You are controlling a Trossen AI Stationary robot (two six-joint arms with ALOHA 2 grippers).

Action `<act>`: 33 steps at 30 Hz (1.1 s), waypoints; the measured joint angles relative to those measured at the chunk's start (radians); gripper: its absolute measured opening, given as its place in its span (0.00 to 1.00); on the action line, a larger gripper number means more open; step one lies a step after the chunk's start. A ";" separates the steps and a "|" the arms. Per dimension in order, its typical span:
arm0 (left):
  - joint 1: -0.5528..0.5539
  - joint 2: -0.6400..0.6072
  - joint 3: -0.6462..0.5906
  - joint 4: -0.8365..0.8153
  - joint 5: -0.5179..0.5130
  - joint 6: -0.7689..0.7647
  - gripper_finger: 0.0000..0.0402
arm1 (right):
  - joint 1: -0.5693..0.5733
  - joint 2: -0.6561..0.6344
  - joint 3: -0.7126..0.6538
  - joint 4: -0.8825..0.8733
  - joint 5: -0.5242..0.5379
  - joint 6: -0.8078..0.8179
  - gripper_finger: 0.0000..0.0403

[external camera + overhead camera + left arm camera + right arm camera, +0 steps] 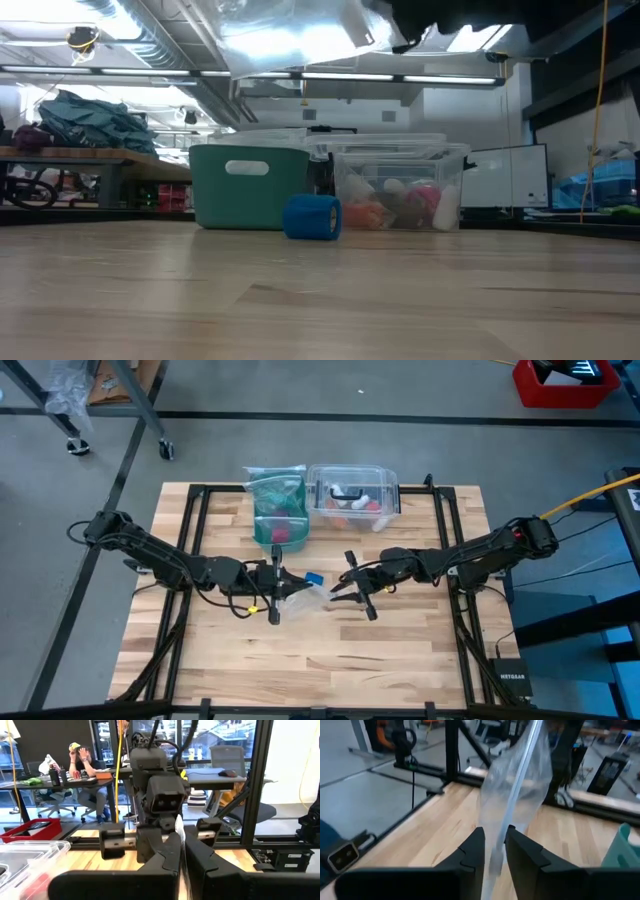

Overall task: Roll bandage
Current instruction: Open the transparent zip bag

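Note:
The blue bandage [313, 578] is a small roll that rests on the wooden table near its middle, free of both grippers; it also shows in the low view [312, 217]. My left gripper [285, 598] and my right gripper [338, 592] face each other just on the near side of it. The left one is shut on a clear plastic zip bag [305, 601], which spans the gap between them. The bag shows overhead in the low view [295, 35], above the roll. My left gripper [182, 852] pinches a thin edge of the clear bag [180, 827] between its two fingers, coming level from the table's left. The bag is lifted clear of the table. My right gripper [494, 847] is part open, with the clear bag's other end [496, 854] between its two fingers, coming level from the table's right. The bag runs on past the fingertips [515, 795], clear of the table.
A teal bin [278, 510] with a bag in it and a clear plastic box [355, 495] of small items stand at the table's far side, behind the roll. The near half of the table [320, 660] is bare wood. A person sits at a desk beyond the table [82, 765].

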 joint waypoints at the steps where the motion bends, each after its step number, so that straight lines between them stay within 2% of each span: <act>1: 0.000 0.000 0.000 -0.004 0.009 0.000 0.00 | 0.000 0.000 0.000 0.017 0.000 0.000 0.21; 6: -0.004 0.001 0.000 -0.036 0.066 -0.004 0.00 | 0.000 0.000 0.001 0.088 -0.008 0.000 0.22; 28: -0.019 0.003 0.000 -0.001 0.047 0.037 0.00 | -0.001 -0.001 0.002 0.093 -0.001 -0.001 0.22; 33: -0.019 0.003 0.000 -0.007 0.047 0.038 0.00 | -0.001 -0.001 0.002 0.094 -0.039 0.000 0.22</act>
